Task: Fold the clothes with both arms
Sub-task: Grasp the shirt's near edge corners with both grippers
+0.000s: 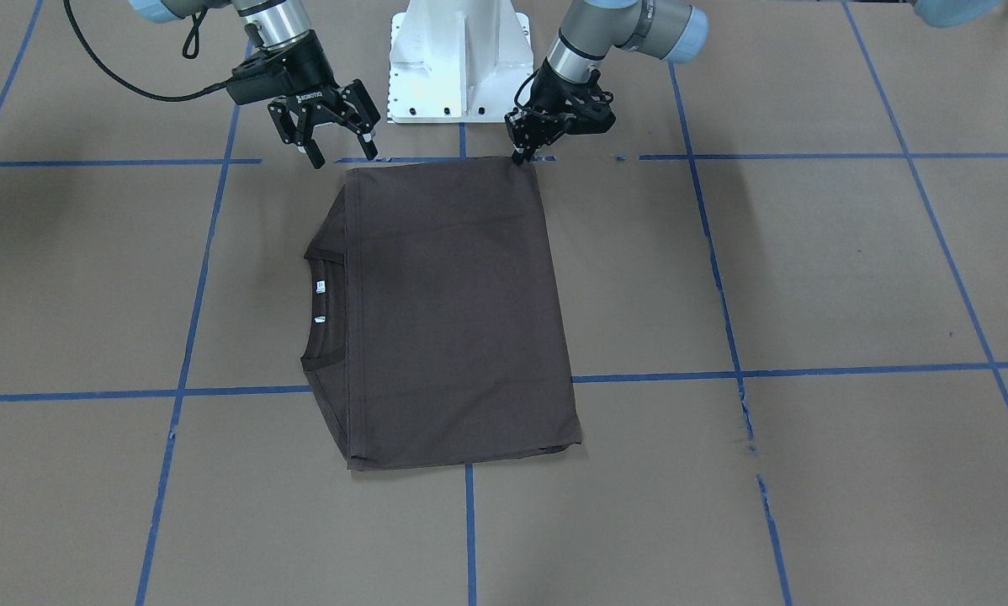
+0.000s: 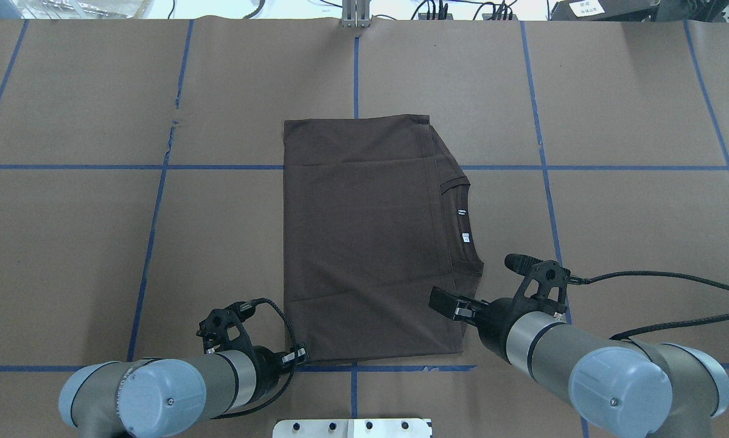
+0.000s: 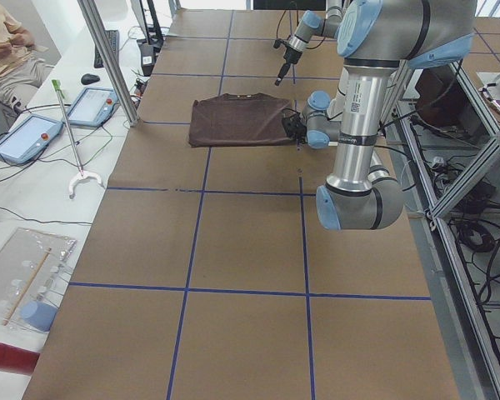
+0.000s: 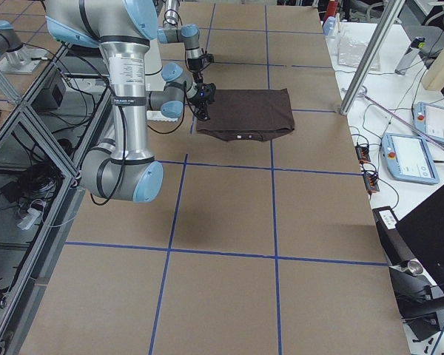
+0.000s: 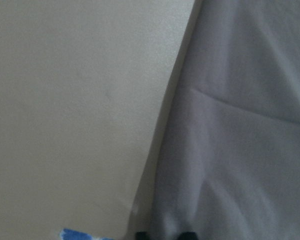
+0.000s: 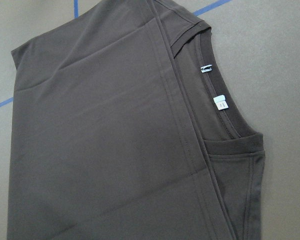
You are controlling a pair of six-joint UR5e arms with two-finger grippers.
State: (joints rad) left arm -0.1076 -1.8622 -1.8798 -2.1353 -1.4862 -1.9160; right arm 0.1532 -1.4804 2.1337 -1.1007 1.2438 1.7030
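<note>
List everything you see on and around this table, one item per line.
T-shirt: one, dark brown, folded flat at table centre.
Neck tags: two, white, inside the collar.
Table: one, brown paper, blue tape grid.
Pedestal: one, white, between the arms.
Tablets: two, pale blue, side bench.
Person: one, seated beyond the bench.
Arms: two, silver-grey, blue caps.
Left hand: one, black, closed on the T-shirt's near corner.
Right hand: one, black, open above the other near corner.

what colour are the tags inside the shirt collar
White neck tags against the dark brown T-shirt; clearest in the right wrist-mounted view.
</note>
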